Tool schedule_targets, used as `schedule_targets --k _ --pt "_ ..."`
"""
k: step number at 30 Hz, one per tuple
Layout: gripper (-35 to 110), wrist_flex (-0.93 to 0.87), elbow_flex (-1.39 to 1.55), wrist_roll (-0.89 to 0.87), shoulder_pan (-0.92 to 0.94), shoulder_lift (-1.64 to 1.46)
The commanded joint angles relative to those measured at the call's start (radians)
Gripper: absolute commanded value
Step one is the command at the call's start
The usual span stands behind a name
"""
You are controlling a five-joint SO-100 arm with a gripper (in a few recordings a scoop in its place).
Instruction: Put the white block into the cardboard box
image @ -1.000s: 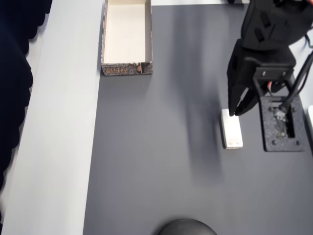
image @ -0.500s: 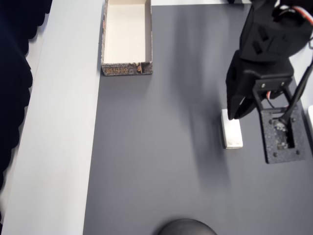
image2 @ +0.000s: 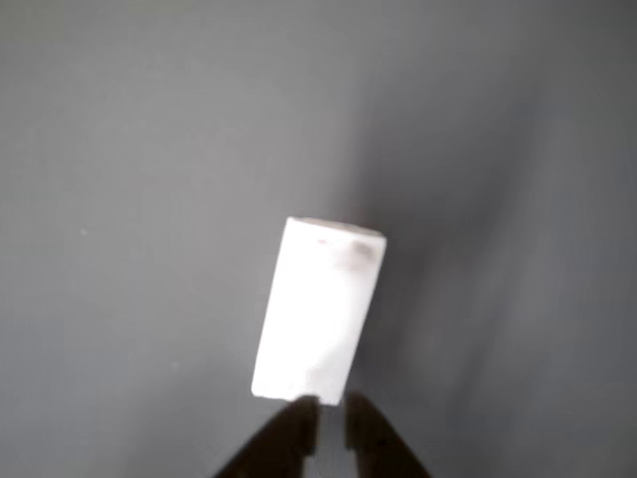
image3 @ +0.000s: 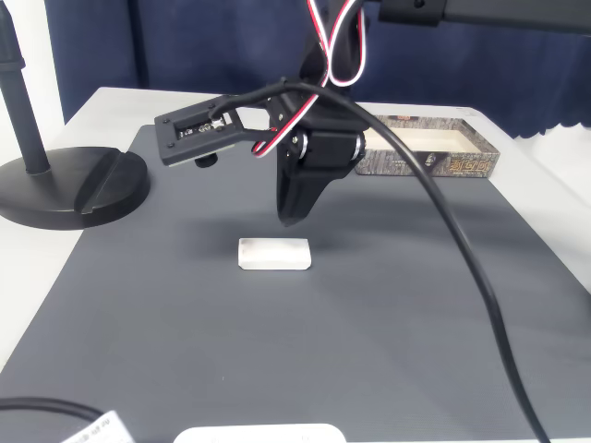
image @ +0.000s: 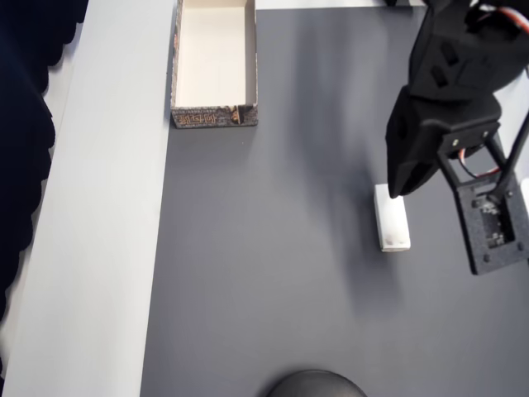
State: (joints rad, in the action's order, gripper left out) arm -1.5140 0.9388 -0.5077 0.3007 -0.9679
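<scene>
The white block lies flat on the dark grey mat, far from the cardboard box at the top left of the overhead view. In the fixed view my gripper hangs just above the block without touching it, and the box stands behind at the right. The gripper points down over the block's upper end. In the wrist view the gripper is shut, with nothing between its fingers, just past the block's near end. The box holds nothing.
A black round stand base sits at the mat's left in the fixed view and shows at the bottom edge from overhead. A thick black cable hangs across the right side. A pale table strip borders the mat.
The arm has risen and swung a little, carrying its camera mount down and right in the overhead view. The block has stayed where it was.
</scene>
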Motion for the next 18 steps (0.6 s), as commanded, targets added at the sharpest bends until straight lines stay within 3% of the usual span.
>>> schedule_targets --k 1,9,18 --pt "9 0.021 -0.052 -0.006 -0.006 -0.008" --pt "22 0.021 -0.051 0.003 0.014 -0.023" --pt "26 0.020 -0.046 -0.012 0.064 -0.037"
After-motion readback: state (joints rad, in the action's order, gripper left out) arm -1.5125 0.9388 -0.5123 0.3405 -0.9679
